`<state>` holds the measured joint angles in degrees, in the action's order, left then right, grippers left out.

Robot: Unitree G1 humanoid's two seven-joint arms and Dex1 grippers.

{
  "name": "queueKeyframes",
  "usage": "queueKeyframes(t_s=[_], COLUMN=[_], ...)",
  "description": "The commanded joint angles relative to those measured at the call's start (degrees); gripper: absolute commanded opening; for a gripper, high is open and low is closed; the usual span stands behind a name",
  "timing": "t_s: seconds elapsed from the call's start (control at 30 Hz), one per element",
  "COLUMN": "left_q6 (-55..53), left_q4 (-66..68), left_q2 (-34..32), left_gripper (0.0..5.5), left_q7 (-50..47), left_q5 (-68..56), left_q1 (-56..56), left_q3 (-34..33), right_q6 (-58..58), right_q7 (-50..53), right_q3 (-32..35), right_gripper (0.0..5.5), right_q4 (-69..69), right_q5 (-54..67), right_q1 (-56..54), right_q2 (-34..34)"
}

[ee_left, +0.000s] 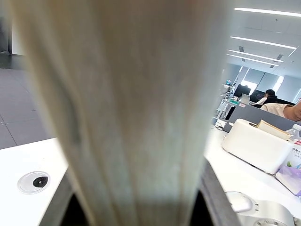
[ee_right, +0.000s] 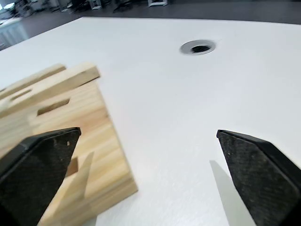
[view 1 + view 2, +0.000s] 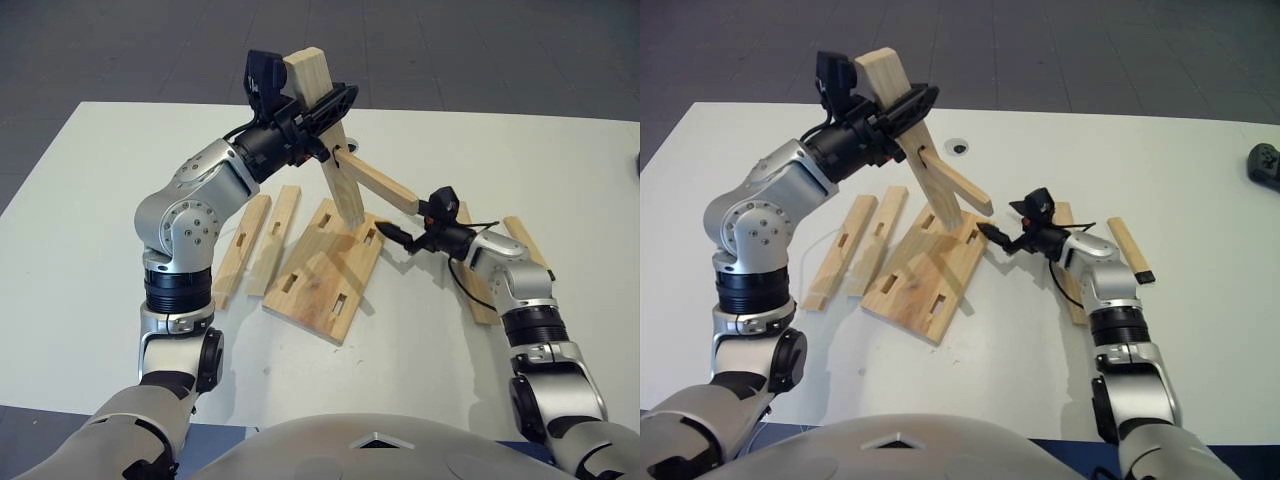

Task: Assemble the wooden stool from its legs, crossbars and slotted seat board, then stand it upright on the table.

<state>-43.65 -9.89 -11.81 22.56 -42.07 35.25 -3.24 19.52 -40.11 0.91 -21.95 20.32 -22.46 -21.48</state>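
Observation:
My left gripper is shut on a wooden leg, close to its top end. The leg stands tilted, with its lower end held in the air above the slotted seat board. A crossbar juts from the leg's side toward the right. The seat board lies flat on the table. My right gripper hovers low by the board's far right corner, open, with its fingers wide apart and nothing between them. The leg looms close in the left wrist view.
Two more slotted legs lie side by side left of the board. Other wooden pieces lie under and beside the right forearm. A cable hole sits in the white table behind the leg. A black object lies at the far right.

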Motion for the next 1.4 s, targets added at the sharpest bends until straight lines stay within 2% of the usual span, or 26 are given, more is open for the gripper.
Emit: queueKeyframes(t_s=[0.03,0.13,0.3,0.53,0.67,0.8,1.0,1.1,1.2,1.27,1.4], left_q6=[0.5,1.6,2.7,0.5,-5.6,-9.9,-13.6,-19.3,-27.1,-30.0,-28.1], left_q4=[0.1,0.5,-4.9,-8.1,-10.7,-12.9,-11.5,-12.4,-12.7,-10.8,-13.8], left_q2=[-0.1,-0.2,-8.9,-16.9,-17.7,-18.9,-23.6,-24.6,-28.4,-30.5,-30.6], left_gripper=[1.05,1.05,1.05,1.05,1.05,1.05,1.05,1.05,1.05,1.05,1.05], left_q7=[0.7,0.5,7.9,10.9,10.4,11.0,13.0,13.5,15.7,16.7,17.2], left_q5=[0.7,1.8,7.3,5.6,-0.3,-4.4,-9.0,-18.4,-31.8,-35.8,-32.7], left_q1=[1.4,2.1,-2.4,-11.3,-14.4,-17.8,-14.8,-13.0,-12.4,-12.1,-13.8], left_q3=[0.1,0.0,5.7,-1.4,-4.8,-6.6,-10.4,-13.1,-14.8,-14.6,-9.6], right_q6=[-2.1,2.5,5.1,9.1,12.1,14.2,14.3,13.7,13.6,13.4,13.4], right_q7=[1.0,-0.6,4.3,13.1,16.5,19.0,20.0,20.5,20.9,21.1,20.9], right_q3=[-2.5,-2.2,7.2,22.1,27.2,28.2,28.3,27.9,28.5,29.1,29.5], right_gripper=[5.4,5.4,5.4,5.4,5.4,5.4,5.4,5.4,5.4,5.4,5.4], right_q4=[0.0,1.2,10.9,34.6,44.3,49.0,53.9,54.7,54.8,54.6,54.2], right_q5=[-4.8,-3.8,0.7,5.9,8.6,11.2,12.8,12.2,12.6,12.7,13.0], right_q1=[0.0,0.3,3.0,20.0,30.1,34.1,43.0,46.1,48.0,49.0,49.0], right_q2=[-0.6,-1.1,-2.2,-3.3,-1.7,0.0,2.5,3.0,3.0,3.0,2.1])
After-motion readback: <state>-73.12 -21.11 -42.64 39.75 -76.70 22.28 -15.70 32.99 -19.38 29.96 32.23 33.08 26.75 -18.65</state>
